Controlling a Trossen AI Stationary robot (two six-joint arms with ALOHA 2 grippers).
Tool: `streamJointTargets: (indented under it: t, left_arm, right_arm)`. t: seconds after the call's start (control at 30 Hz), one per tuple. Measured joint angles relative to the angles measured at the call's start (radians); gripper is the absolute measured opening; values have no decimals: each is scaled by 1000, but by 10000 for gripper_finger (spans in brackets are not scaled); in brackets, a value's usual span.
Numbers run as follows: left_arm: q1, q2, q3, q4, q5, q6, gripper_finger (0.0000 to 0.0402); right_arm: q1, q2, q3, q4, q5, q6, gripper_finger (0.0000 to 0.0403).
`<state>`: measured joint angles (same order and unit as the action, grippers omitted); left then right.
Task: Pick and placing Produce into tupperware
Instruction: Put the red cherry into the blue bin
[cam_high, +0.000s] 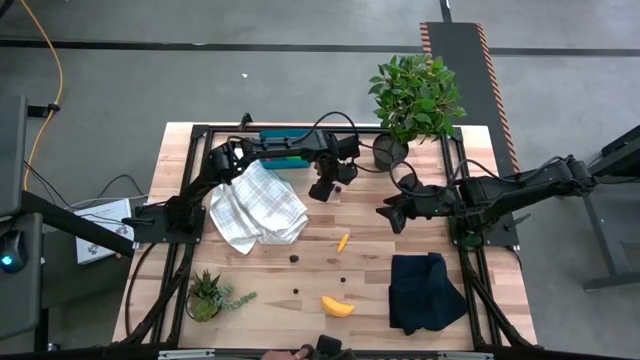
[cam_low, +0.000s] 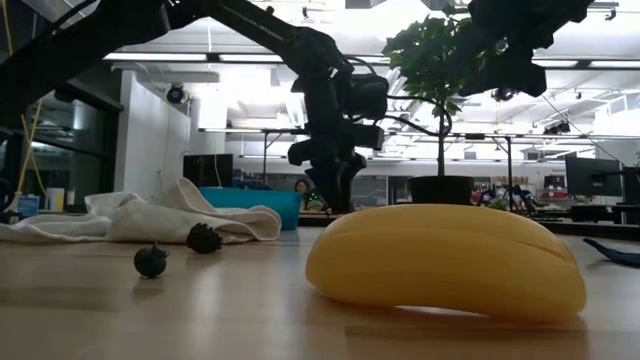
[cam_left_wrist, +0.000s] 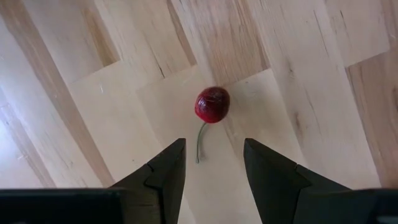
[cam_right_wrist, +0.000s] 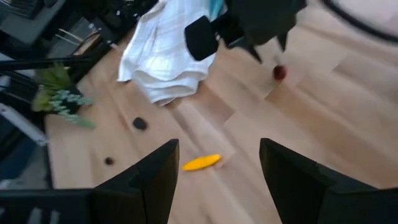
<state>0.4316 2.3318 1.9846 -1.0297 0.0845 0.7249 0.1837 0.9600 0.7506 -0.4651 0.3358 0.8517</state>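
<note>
spiky plant (cam_high: 205, 296) at my near left, white checked cloth (cam_high: 257, 204) just beside teal tupperware (cam_high: 281, 156), left gripper (cam_high: 321, 191) fingers apart over red cherry (cam_left_wrist: 212, 104), orange carrot (cam_high: 343, 241), yellow banana (cam_high: 337, 306), right gripper (cam_high: 390, 214) fingers apart, holding nothing, black cloth (cam_high: 425, 291)

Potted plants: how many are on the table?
2. A large leafy green bush in a dark pot stands at the far edge beside the right arm; a small spiky green potted plant sits at the near-left corner.
</note>
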Motion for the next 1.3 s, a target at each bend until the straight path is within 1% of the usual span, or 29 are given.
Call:
streamJointTargets:
  t: [0.07, 0.17, 0.23, 0.33, 0.47, 0.53, 0.63, 0.73, 0.83, 0.9, 0.97, 1.13, 1.2, 1.3]
  left_arm:
    - [0, 0, 0, 1, 0, -8, 150]
    - [0, 0, 0, 6, 0, -23, 150]
    - [0, -1, 0, 10, 0, -30, 150]
    - [0, -4, 8, 21, 0, -71, 150]
    - [8, -5, 92, 6, 5, -182, 150]
    - [15, -5, 147, -12, 10, -233, 150]
    - [22, -6, 228, -63, 23, -268, 150]
    - [35, -6, 302, -129, 85, -329, 150]
    - [48, -7, 364, -189, 199, -401, 150]
    - [54, -17, 368, -205, 273, -438, 150]
    - [56, -41, 354, -222, 327, -465, 150]
    - [44, -83, 355, -263, 393, -488, 149]
    - [39, -94, 354, -265, 420, -499, 149]
    - [21, -117, 354, -263, 427, -506, 149]
  right_arm:
    - [0, 0, -2, -25, 18, -16, 215]
    - [0, -1, -46, -11, 31, -12, 215]
    - [0, -1, -91, 37, 28, 13, 215]
    - [8, -1, -166, 155, 22, 41, 215]
    - [13, -1, -258, 334, 61, 38, 215]
    - [7, -1, -304, 382, 94, 48, 215]
    - [-6, -1, -366, 437, 109, 66, 215]
    - [-21, 1, -420, 458, 119, 61, 215]
    - [-45, 1, -466, 515, 127, 20, 215]
    - [-62, 3, -488, 565, 129, -33, 215]
    - [-83, 11, -505, 629, 132, -94, 215]
    - [-147, 88, -535, 758, 126, -217, 215]
    - [-170, 147, -537, 823, 100, -274, 215]
    - [-192, 252, -537, 936, 54, -328, 215]
